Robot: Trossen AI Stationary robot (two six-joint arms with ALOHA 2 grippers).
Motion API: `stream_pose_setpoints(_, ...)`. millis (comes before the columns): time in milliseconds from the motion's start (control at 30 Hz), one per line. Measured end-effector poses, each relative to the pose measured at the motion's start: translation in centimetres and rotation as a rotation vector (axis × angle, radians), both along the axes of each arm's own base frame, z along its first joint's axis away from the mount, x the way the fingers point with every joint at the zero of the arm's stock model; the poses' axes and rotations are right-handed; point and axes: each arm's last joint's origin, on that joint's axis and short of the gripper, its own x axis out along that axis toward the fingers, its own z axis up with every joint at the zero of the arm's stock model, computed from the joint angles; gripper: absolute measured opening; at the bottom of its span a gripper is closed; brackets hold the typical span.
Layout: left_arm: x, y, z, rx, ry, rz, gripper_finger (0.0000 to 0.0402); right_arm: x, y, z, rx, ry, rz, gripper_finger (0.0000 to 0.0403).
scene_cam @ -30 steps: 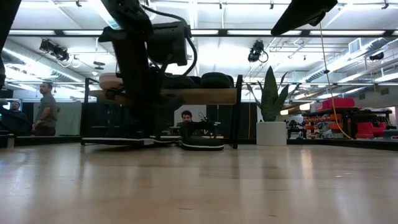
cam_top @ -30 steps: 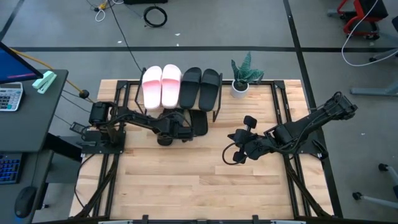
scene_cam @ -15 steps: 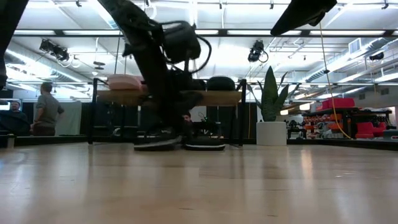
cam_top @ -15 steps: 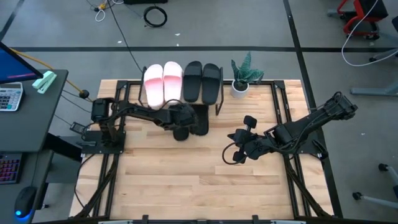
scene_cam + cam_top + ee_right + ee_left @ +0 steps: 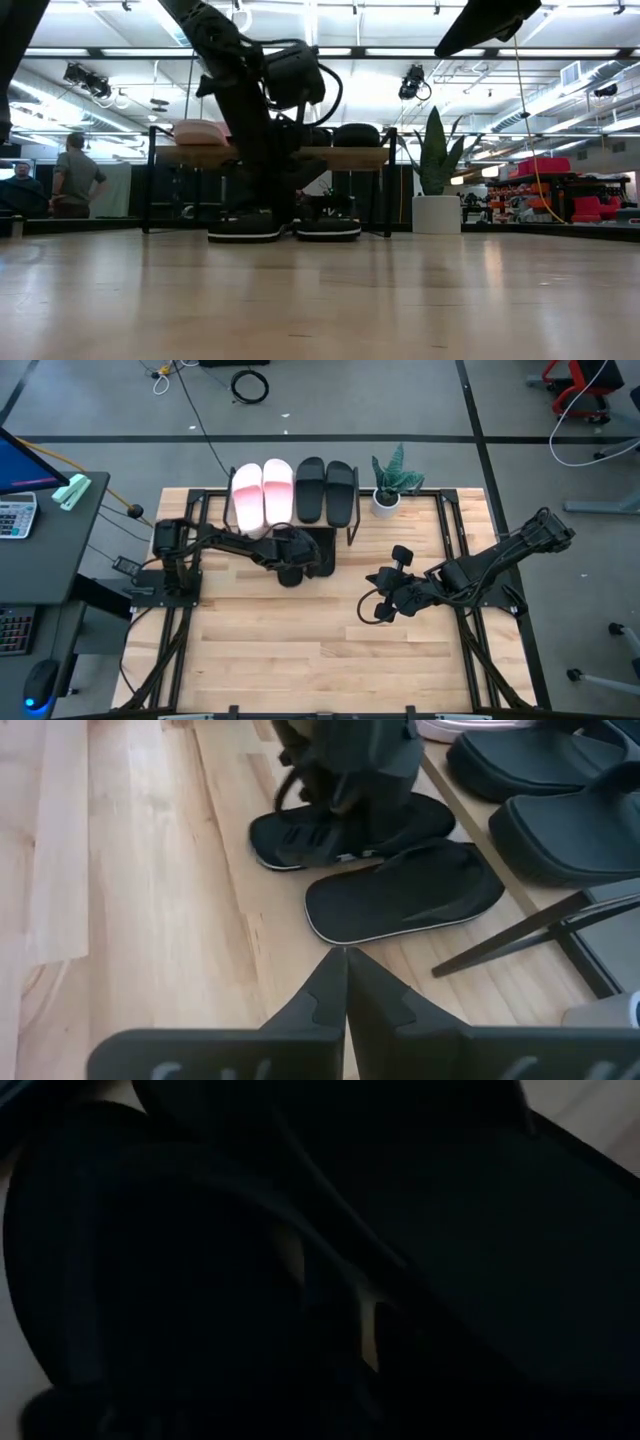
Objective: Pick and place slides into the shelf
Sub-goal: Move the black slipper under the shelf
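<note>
Moved: my left tool (image 5: 291, 556) now lower over flip-flops (image 5: 405, 895), grip opening; right tool (image 5: 345, 982) closed, idle. Next: back away, leaving the flip-flops in place.

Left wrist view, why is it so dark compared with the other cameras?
Left wrist view: nearly black, the lens pressed close over a black flip-flop, only thin pale slivers showing. Right wrist view: evenly lit, both flip-flops crisp. Low view: bright ceiling lights silhouette the left arm.
</note>
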Motion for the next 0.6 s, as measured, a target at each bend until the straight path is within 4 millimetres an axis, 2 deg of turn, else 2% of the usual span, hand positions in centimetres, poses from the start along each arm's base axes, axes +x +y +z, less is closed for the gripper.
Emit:
stream_pose_setpoints(167, 0.6, -2.3, 1.2, -0.044, -0.025, -0.008, 0.013, 0.0, 0.0, 0.0, 0.0, 0.001, 0.0, 0.0013)
stream_pose_setpoints(300, 1.0, -4.0, 3.0, -0.047, 0.041, -0.051, 0.0145, 0.0, 0.0, 0.0, 0.0, 0.0, 0.0, 0.0012)
stream_pose_setpoints(500, 1.0, -7.0, 5.8, -0.081, 0.089, -0.006, 0.0133, 0.0, 0.0, 0.0, 0.003, -0.001, -0.001, 0.0013)
stream_pose_setpoints(600, 0.3, -9.1, 5.9, -0.102, 0.095, 0.011, 0.0118, 0.0, 0.0, 0.0, 0.003, -0.001, 0.0, 0.0013)
